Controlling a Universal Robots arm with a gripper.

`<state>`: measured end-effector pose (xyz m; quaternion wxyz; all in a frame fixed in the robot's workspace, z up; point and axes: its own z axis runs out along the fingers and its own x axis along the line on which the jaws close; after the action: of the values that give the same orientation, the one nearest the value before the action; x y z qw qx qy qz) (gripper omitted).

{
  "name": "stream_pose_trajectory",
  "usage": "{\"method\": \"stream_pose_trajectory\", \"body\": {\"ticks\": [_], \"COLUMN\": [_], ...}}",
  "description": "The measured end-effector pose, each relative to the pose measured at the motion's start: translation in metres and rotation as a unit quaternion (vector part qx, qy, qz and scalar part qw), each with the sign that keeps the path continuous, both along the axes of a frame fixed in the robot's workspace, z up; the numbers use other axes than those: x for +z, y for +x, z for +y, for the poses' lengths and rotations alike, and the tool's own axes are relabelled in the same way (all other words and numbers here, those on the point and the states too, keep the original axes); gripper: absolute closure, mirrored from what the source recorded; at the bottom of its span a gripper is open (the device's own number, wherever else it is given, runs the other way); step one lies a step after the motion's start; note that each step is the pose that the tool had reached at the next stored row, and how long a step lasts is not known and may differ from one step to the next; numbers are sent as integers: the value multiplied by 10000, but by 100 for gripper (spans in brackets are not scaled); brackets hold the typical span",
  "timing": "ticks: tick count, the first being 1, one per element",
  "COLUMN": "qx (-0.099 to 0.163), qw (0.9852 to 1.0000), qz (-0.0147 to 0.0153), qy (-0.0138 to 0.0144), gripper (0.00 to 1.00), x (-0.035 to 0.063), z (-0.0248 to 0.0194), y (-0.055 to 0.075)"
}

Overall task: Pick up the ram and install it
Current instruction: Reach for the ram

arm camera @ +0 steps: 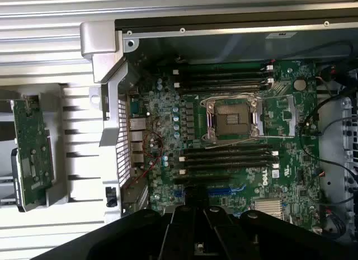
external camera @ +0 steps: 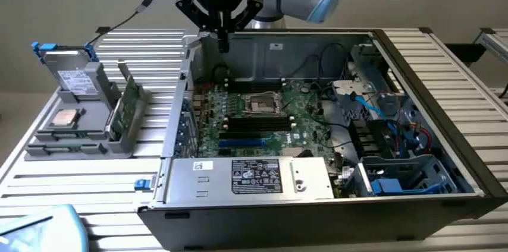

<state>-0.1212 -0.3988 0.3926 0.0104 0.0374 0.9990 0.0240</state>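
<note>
slim green ram [external camera: 119, 118] stands on edge in gray holder [external camera: 80, 145].

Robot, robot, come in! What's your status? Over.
Gripper shut, nothing in it, hovering over the motherboard. Ram likely the green board standing in the grey holder outside the case, untouched. Memory slots bare.

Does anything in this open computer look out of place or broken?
Nothing looks broken or spilled. One oddity: the square metal-framed socket on the green motherboard sits empty, while a square silver chip lies in the grey holder outside.
</note>
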Motion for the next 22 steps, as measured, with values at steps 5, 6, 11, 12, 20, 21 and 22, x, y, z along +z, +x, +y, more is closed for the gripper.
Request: {"method": "stream_pose_trajectory", "body": {"ticks": [5, 6, 11, 12, 20, 21, 22], "qx": [0, 0, 0, -1, -1, 0, 0], "qw": [10000, 10000, 10000, 10000, 10000, 10000, 10000], "qz": [0, 0, 31, 41, 79, 80, 81], "qy": [0, 0, -1, 0, 0, 1, 2], "gripper": [89, 89, 89, 89, 89, 89, 89], "x": [0, 0, 1, 0, -2, -3, -4], "z": [0, 0, 7, 11, 28, 29, 29], "y": [0, 0, -75, -119, -483, -533, -578]}}
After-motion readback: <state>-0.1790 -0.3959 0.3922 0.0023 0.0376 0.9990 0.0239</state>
